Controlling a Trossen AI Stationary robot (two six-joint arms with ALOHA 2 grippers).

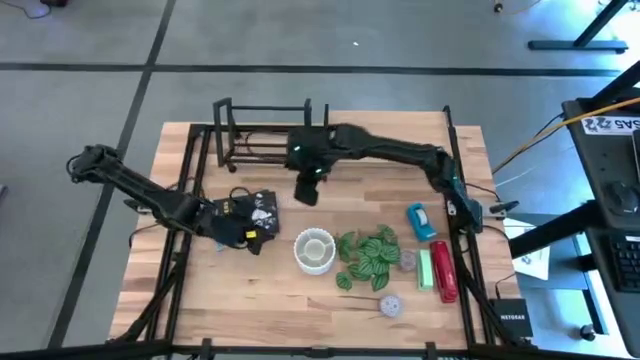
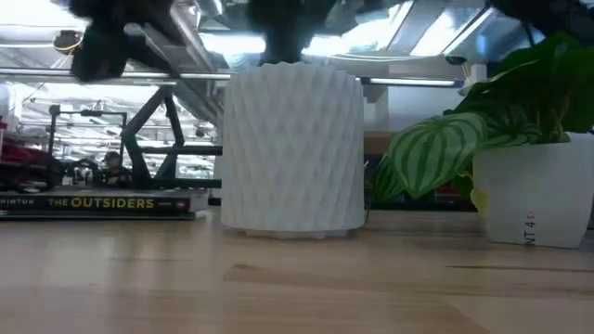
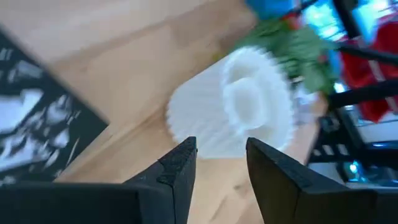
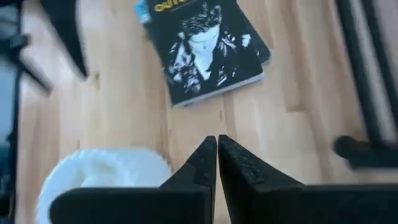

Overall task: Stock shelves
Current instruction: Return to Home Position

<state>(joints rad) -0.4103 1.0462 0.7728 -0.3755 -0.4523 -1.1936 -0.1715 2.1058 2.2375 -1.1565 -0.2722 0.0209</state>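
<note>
Entry 1. Left pincer (image 3: 221, 167): fingers spread, nothing between them. It hangs low over the desk (image 1: 250, 300), with the black book (image 1: 255, 212) just beside it and the white pot (image 3: 239, 106) right ahead.

Entry 2. Right pincer (image 4: 217, 163): fingers pressed together, pinching nothing. It hovers over bare wood between the book and the pot, with its arm running close past one corner of the black rack (image 1: 262, 132).

Entry 3. Black rack: stands near the desk's edge, well apart from the pot. Nothing shows on its bars from above (the thin bars are hard to read).

Entry 4. Plant (image 1: 365, 258): touching or nearly touching the pot, on the side away from the book.

Entry 5. Hazards, as I judge them for pulling both arms home:
- My left pincer sits low. A sideways swing before lifting could drag the book or tip the pot into the plant.
- My right forearm is close to the rack. Folding back without rising first could hook a bar and shove the rack.
- Both pincers crowd the middle of the desk. If they withdraw together on crossing paths, they could strike each other.
</note>
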